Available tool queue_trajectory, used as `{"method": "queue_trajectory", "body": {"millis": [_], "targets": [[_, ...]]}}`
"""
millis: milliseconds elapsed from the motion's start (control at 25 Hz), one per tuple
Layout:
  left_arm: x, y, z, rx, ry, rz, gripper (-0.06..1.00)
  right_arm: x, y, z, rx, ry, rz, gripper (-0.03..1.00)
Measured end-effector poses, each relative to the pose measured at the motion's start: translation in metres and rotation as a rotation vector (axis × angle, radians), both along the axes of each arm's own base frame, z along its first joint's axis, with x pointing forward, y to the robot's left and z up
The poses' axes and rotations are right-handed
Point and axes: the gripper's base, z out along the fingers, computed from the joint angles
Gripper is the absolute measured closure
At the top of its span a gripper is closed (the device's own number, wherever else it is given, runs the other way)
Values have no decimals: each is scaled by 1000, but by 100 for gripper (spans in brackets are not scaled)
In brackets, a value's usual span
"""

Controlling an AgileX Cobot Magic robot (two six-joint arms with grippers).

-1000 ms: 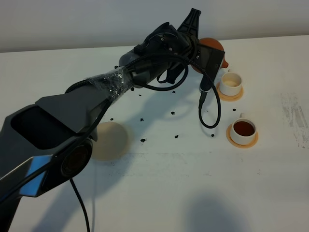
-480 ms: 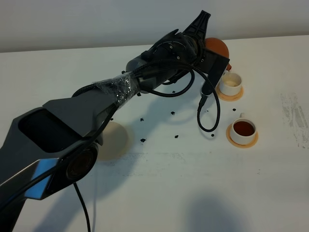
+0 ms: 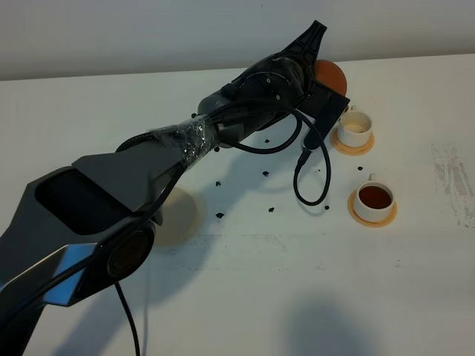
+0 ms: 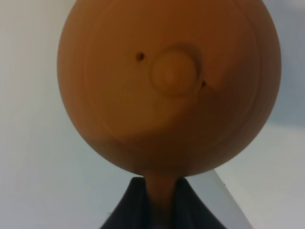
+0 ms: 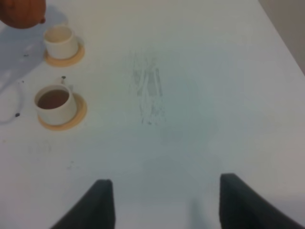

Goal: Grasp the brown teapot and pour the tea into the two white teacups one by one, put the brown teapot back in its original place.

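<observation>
Teapot (image 4: 167, 86) risen; round, reddish-brown. Left jaws clamp handle (image 4: 159, 191), right jaws apart.

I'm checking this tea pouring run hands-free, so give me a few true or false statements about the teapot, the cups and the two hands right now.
1. The left hand grips the brown teapot by its handle. True.
2. The nearer teacup is empty. False: it holds dark tea.
3. The brown teapot rests on the cream disc. False: the left hand holds it near the far teacup.
4. Both teacups sit on orange-tan coasters. True.
5. The right hand holds a cup. False: it is open and holds nothing.
</observation>
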Motion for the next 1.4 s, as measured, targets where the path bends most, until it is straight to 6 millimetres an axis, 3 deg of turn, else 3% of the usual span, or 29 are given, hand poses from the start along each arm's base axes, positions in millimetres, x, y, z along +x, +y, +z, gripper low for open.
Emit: {"method": "queue_trajectory", "body": {"millis": [1400], "targets": [[-7,-20,-1,125,-160,-177,85,0,0,0,0,0,0,49]]}}
